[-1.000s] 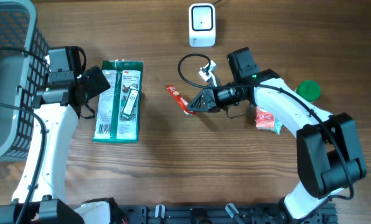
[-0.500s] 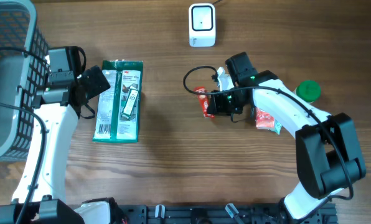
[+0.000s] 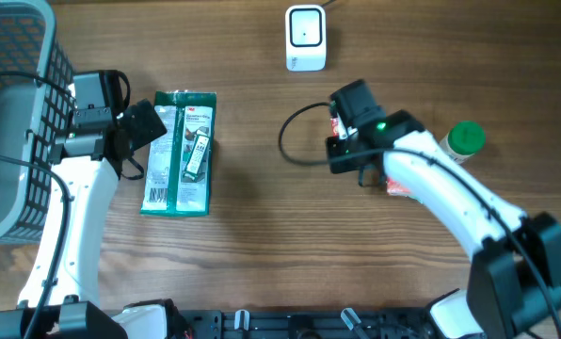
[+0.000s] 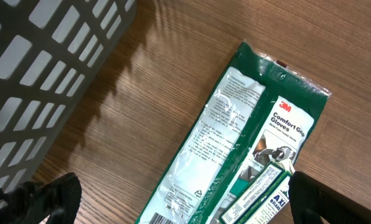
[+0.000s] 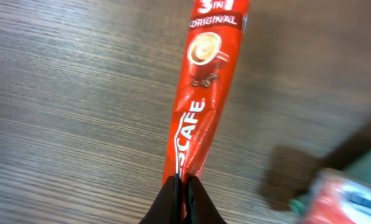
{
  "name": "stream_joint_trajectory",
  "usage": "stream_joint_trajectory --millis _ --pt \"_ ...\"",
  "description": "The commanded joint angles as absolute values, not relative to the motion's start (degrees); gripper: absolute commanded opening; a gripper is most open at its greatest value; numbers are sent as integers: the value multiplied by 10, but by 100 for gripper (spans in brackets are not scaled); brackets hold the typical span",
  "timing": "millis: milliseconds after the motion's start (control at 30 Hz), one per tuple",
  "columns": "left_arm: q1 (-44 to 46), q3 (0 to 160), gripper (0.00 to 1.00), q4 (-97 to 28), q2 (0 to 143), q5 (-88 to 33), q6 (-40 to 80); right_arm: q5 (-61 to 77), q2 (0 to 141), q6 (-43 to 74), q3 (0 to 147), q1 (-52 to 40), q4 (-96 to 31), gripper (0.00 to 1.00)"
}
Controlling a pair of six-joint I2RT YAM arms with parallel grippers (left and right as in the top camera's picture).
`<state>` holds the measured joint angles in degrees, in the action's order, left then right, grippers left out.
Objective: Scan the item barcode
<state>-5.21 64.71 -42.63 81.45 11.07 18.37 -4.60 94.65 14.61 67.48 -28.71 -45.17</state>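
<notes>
Swung the coffee stick (image 5: 198, 93) round over the last second: out of the leftward-pointing pose near table centre and back in under the right wrist, now below and slightly right of the scanner (image 3: 306, 38). Still pinched at its near end by the right gripper (image 5: 182, 186), clenched tight on the foil. Showing the printed front (logo, cup picture) to the wrist camera. No barcode on that face, so probably on the far side, can't confirm. Barely visible from overhead, mostly hidden by the arm. Reads as mid-reorientation: turned but no closer to the scanner, not yet presented at its window. Needs a move toward the scanner with the code side facing it. Over at the left gripper (image 4: 192, 202): released wide, hovering above the glove pack (image 3: 179, 153) beside the basket (image 3: 17, 122), unchanged, gripping nothing. Risk: thin pinch on slick foil, could twist during the turn.
</notes>
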Motion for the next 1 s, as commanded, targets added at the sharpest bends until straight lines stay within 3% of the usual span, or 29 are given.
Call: stream_joint_trajectory --millis 0,133,400,967 --pt "-54 649 100 -425 811 110 189 -290 935 140 686 -362 -462 4" --pt "-54 649 100 -425 811 110 189 -401 935 144 686 -434 -449 4" --pt "-54 649 100 -425 811 110 189 -234 935 178 685 -463 -410 4" --pt "-54 649 100 -425 811 110 189 -66 935 182 680 -463 -374 4"
